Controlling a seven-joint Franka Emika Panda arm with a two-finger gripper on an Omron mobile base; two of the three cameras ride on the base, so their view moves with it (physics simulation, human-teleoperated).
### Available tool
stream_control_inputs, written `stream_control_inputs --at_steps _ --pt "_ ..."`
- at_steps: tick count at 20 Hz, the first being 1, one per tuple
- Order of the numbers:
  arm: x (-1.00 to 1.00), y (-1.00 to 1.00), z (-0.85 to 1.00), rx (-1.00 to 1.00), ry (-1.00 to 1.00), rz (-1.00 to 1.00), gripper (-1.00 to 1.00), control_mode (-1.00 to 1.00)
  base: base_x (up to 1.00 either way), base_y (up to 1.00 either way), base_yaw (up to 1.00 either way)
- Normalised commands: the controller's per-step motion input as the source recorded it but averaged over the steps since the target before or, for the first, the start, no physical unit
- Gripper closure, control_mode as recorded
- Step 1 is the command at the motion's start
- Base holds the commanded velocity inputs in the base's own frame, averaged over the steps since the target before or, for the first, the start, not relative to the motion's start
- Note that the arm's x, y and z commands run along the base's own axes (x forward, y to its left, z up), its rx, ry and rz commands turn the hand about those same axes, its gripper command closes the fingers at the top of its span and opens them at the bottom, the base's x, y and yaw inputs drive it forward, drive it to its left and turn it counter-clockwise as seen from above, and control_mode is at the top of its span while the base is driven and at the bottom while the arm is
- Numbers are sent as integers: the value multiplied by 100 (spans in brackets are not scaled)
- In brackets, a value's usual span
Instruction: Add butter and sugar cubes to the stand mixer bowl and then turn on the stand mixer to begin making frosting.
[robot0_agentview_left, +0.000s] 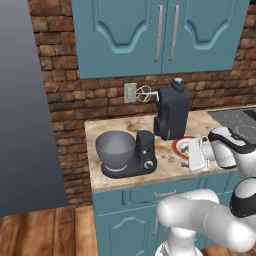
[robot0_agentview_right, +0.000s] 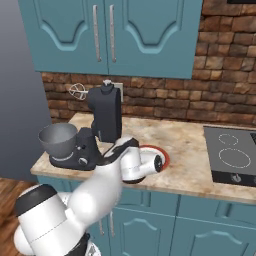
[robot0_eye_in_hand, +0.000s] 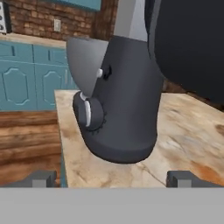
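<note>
Pincer (robot0_eye_in_hand: 112, 178) wide open, empty, facing stand mixer (robot0_eye_in_hand: 127, 100)

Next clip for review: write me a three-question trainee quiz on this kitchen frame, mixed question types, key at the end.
1. True or false: the tilting head of the dark charcoal stand mixer is raised.
2. The gripper is: A open, B shut on a cube, C shut on the whisk.
3. Fill in: the round matte grey metal bowl sits on the mixer's ____.

Key: 1 true, the wire whisk points out near the brick wall. 2 A, holding nothing. 3 base.
</note>
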Motion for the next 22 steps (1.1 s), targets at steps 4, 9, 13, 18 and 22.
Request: stream_control_inputs --at_steps 4,9,13,18,22 --pt "29 12 -34 0 0 1 -100 -100 0 0 0" --pt "30 1 -22 0 0 0 -100 -100 0 0 0" --pt "34 0 -17 0 0 0 -100 -100 0 0 0" --pt "29 0 -15 0 0 0 -100 -100 0 0 0" --pt "18 -1 -14 0 0 0 -100 -100 0 0 0"
